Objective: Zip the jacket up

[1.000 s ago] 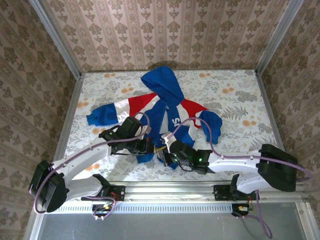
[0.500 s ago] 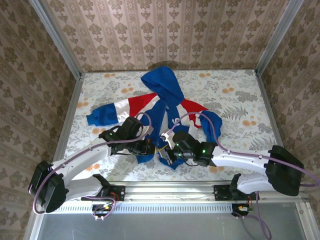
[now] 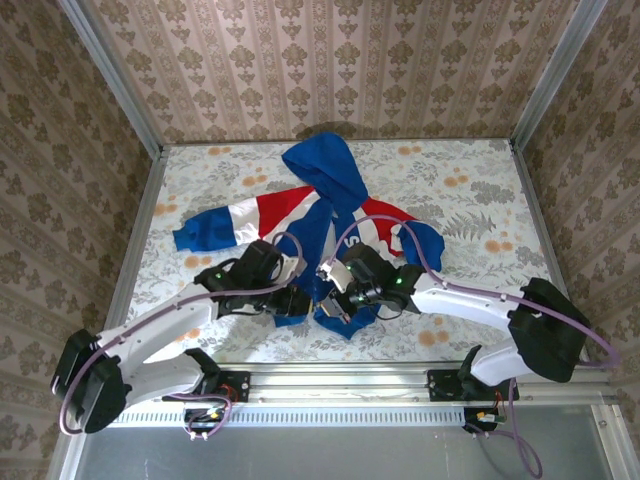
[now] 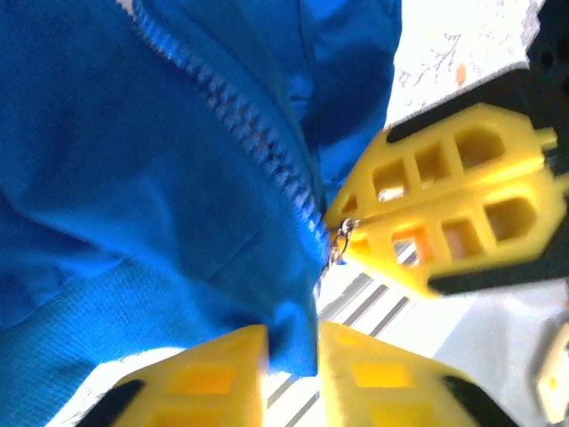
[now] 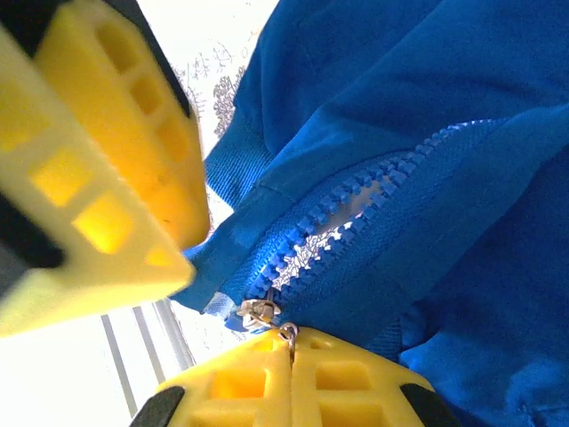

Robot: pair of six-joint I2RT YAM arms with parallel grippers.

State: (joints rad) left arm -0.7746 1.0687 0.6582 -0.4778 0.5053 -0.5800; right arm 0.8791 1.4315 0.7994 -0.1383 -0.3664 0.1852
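At the middle of the table's (image 3: pixel 480 200) near edge, the two arms reach in from their bases and meet at the hem of the jacket (image 3: pixel 335 175). The right gripper (image 5: pixel 291 342) is closed on the small metal zipper pull (image 4: pixel 338 242) at the hem's bottom. Just beside it, the left gripper (image 4: pixel 293 342) has its yellow fingers (image 4: pixel 222 378) slightly apart with the hem's corner between them; I cannot tell whether they pinch it. Past the slider, two rows of blue teeth (image 5: pixel 356 209) run close together, with a slit of flowered table cover between them. The arms and their lilac cables (image 3: pixel 345 235) cover the jacket's lower front, and hardly any writing can be read. One red-and-white banded sleeve (image 3: pixel 215 225) stretches toward the left edge. The blue hood (image 3: pixel 325 160) points to the far edge.
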